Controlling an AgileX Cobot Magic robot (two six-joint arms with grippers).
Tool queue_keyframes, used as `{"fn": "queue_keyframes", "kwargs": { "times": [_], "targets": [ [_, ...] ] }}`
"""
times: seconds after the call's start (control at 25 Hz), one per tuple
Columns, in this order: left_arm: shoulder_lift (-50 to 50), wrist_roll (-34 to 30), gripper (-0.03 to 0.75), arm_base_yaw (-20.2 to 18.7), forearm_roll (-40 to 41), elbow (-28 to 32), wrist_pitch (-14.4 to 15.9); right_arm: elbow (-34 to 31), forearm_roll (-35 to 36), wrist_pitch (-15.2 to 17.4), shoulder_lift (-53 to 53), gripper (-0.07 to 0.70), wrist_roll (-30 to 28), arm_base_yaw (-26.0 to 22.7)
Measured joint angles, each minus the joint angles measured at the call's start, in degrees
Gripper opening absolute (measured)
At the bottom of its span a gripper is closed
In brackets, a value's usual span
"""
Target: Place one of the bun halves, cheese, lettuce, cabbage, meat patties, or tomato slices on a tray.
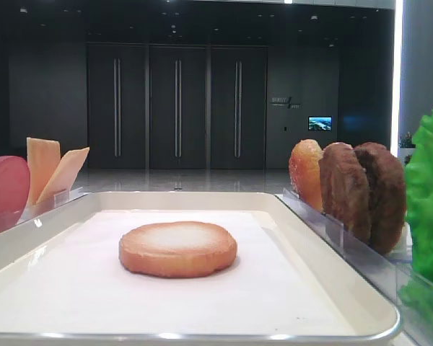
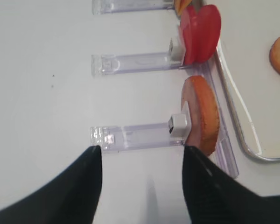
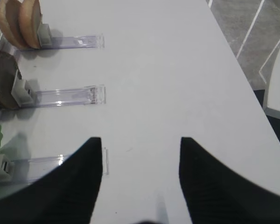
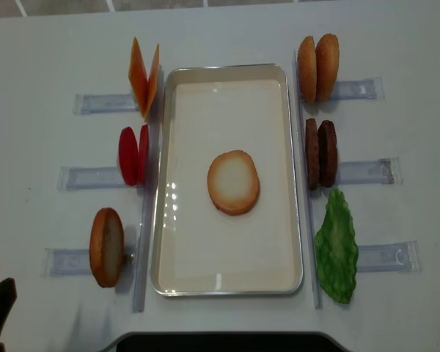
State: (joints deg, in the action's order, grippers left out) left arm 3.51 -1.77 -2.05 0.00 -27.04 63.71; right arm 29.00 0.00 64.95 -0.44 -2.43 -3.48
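Observation:
One bun half (image 4: pixel 233 182) lies flat, pale face up, in the middle of the tray (image 4: pixel 227 287). Another bun half (image 2: pixel 203 114) stands in a clear holder left of the tray, just past the right fingertip of my left gripper (image 2: pixel 140 151), which is open and holds nothing. Tomato slices (image 4: pixel 133 155) and cheese (image 4: pixel 143 73) stand farther back on that side. On the tray's right are the meat patties (image 4: pixel 320 152) and lettuce (image 4: pixel 337 246). My right gripper (image 3: pixel 140 140) is open over bare table beside the holders. No cabbage is in view.
Two more bun halves (image 4: pixel 317 67) stand at the back right. Clear plastic holders (image 4: pixel 367 172) stick out sideways from both long sides of the tray. The table's right edge (image 3: pixel 242 65) runs close to the right gripper, with floor beyond it.

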Motion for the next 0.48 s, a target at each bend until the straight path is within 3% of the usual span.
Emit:
{"fn": "queue_keyframes", "kwargs": {
  "times": [0.48],
  "targets": [
    [-4.35, -0.76, 0.377, 0.00, -0.41, 0.00, 0.00, 0.00, 0.00, 0.00, 0.00, 0.359, 0.00, 0.00]
  ]
}}
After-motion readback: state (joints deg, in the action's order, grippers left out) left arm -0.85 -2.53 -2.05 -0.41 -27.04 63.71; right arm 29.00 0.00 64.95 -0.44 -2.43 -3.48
